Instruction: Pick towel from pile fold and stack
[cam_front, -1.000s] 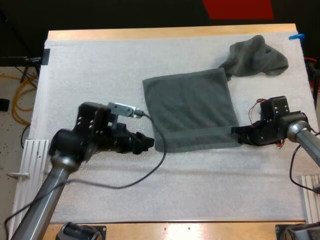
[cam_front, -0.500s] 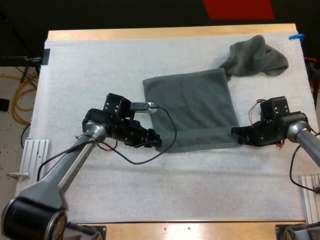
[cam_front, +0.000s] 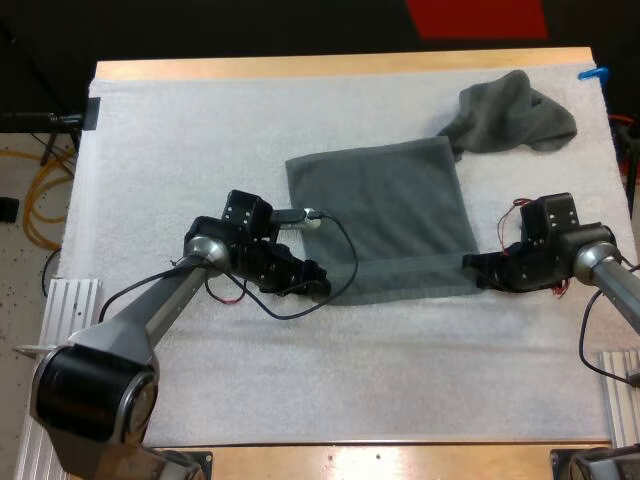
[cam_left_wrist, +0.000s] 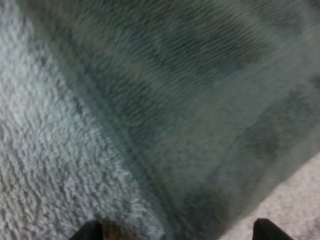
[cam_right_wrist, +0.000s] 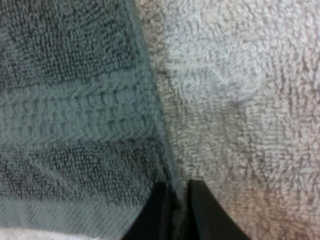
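Note:
A dark grey-green towel (cam_front: 380, 220) lies spread flat in the middle of the white mat (cam_front: 180, 150). A second towel (cam_front: 515, 110) sits crumpled at the far right. My left gripper (cam_front: 318, 288) is down at the flat towel's near left corner. In the left wrist view its fingertips (cam_left_wrist: 91, 231) stand wide apart, open, with the towel (cam_left_wrist: 190, 100) corner between them. My right gripper (cam_front: 470, 268) is at the near right corner. In the right wrist view my right gripper (cam_right_wrist: 175, 215) is shut on the towel (cam_right_wrist: 70, 120) edge, pinched between its fingers (cam_right_wrist: 206, 212).
The mat's near half (cam_front: 380, 390) and its left side are bare terry cloth. The wooden table edge (cam_front: 340, 66) runs along the far side. The crumpled towel touches the flat towel's far right corner.
My left arm has swung right and lowered, bringing its gripper to the flat towel's near left corner. The right arm and both towels have stayed put.

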